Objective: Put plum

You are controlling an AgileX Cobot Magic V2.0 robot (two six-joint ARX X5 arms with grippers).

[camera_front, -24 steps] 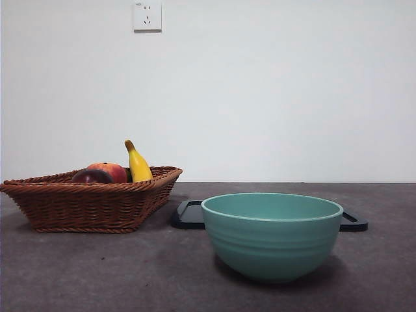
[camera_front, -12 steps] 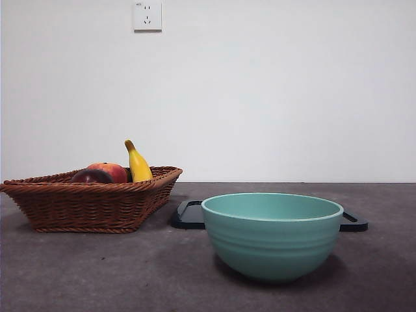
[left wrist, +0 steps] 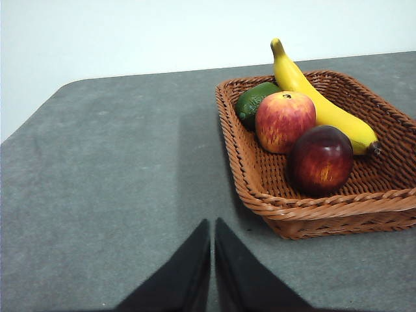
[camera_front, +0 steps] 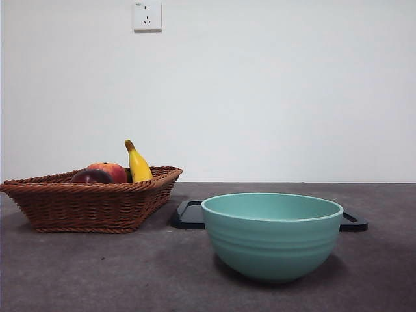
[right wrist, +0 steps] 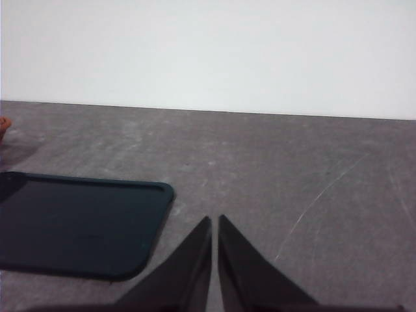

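Both claws sit with jaws pressed together and gripping nothing: the left gripper (left wrist: 212,224) hangs over bare table just short of the wicker basket (left wrist: 260,188), the right gripper (right wrist: 214,221) over the grey table (right wrist: 292,169) near a dark tray (right wrist: 71,224). Neither shows in the front view, and across the last second nothing there has shifted at all, so the job has not really begun. The plum (left wrist: 321,160) lies in the near end of the basket, touching the red-orange apple (left wrist: 285,121) and the banana (left wrist: 318,104), with a green fruit (left wrist: 252,101), maybe a lime, further back. From the front the plum (camera_front: 91,176) barely tops the rim. A teal bowl (camera_front: 272,235) stands apart from the basket, in front of the tray; I would guess it or the tray is where the plum goes, and the left arm looks better placed to fetch it
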